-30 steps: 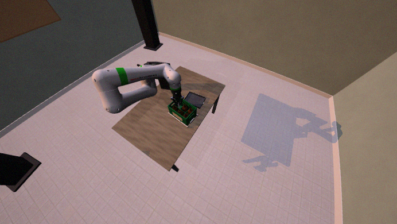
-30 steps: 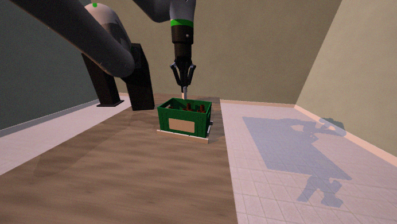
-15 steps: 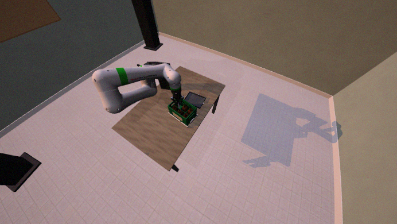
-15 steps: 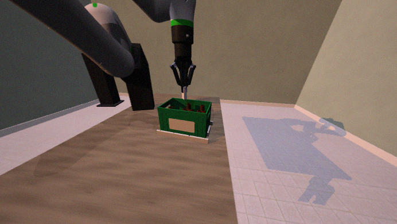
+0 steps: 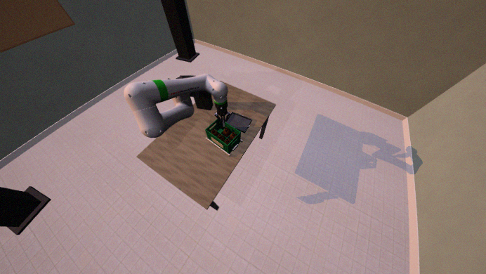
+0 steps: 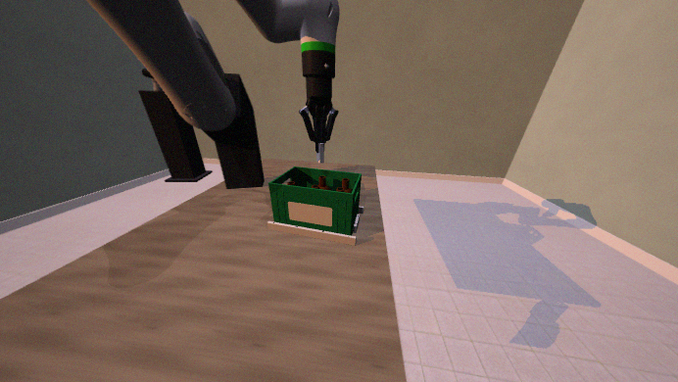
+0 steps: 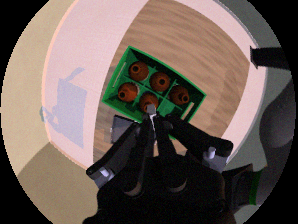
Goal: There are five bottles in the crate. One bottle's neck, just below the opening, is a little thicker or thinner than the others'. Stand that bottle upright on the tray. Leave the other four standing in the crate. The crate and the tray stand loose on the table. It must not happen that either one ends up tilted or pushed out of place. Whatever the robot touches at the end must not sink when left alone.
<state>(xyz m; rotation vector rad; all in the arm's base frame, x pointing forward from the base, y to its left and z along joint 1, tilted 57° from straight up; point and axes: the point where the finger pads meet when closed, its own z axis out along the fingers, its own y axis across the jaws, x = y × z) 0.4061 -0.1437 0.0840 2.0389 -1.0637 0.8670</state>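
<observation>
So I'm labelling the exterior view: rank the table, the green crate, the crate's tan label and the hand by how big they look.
Largest to smallest:
1. Table
2. Green crate
3. Tan label and hand: too alike to rank.
</observation>
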